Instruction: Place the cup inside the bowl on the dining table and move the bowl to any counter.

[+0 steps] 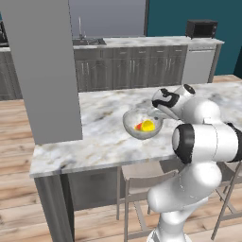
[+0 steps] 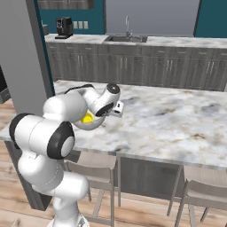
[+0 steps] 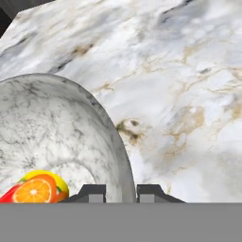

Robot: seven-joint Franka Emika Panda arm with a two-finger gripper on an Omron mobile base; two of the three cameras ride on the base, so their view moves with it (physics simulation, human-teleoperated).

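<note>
Gripper [image 3: 120,193] sits right on the bowl [image 3: 61,127] rim, one dark fingertip inside the wall, the other outside, jaws narrow around it. Down in the bowl lies the cup [image 3: 38,188], yellow with red and an orange-slice picture. Veined marble bench [image 3: 189,85] spreads beyond.

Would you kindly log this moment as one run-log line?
cup: inside bowl | bowl: on dining table | gripper: shut on bowl rim | move to counter: not yet done
</note>
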